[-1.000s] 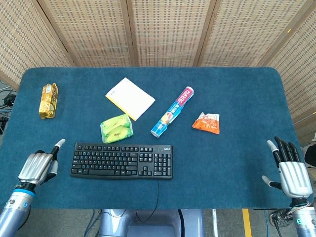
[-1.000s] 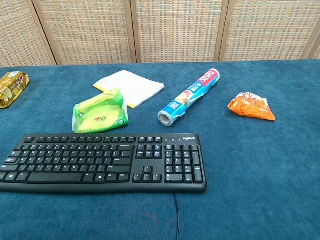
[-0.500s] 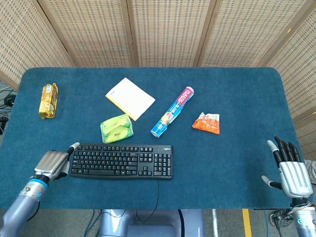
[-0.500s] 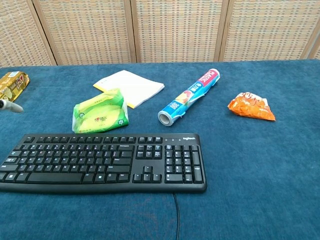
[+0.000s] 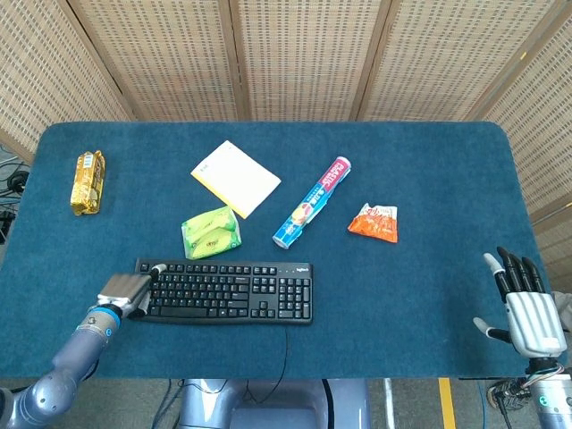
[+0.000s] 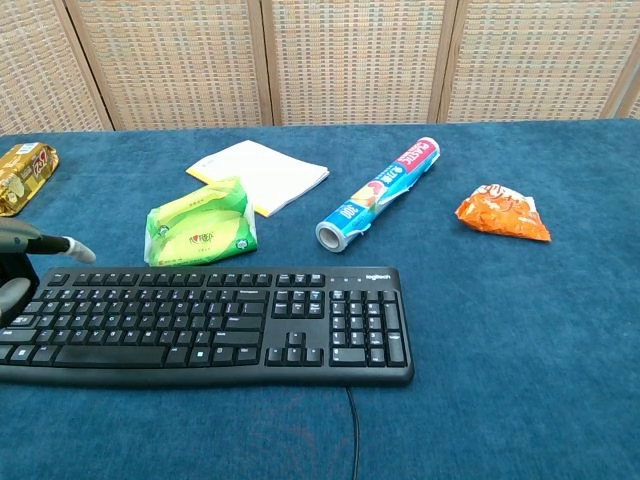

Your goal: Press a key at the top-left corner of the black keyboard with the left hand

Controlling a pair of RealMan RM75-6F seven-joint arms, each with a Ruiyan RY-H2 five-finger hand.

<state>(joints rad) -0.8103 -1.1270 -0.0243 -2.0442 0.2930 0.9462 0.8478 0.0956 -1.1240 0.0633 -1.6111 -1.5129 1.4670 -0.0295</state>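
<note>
The black keyboard [image 5: 223, 291] lies near the front edge of the blue table [image 5: 429, 161]; the chest view shows the keyboard [image 6: 210, 323] spanning the lower left. My left hand [image 5: 130, 290] is over the keyboard's left end, most fingers curled and one fingertip [image 5: 159, 267] stretched out above the top-left keys. In the chest view the left hand [image 6: 25, 262] enters from the left edge, its fingertip [image 6: 78, 249] a little above the top-left corner; contact cannot be told. My right hand [image 5: 527, 304] holds nothing, fingers straight, at the table's front right edge.
Behind the keyboard lie a green packet [image 5: 211, 232], a white notepad with a yellow edge [image 5: 236, 177], a plastic-wrap roll [image 5: 313, 202] and an orange snack bag [image 5: 373, 222]. A golden packet [image 5: 88, 181] sits far left. The keyboard cable [image 5: 286, 344] runs off the front edge.
My left hand has moved rightwards from beside the keyboard to over its top-left corner, pointing finger leading. The right hand has stayed put.
</note>
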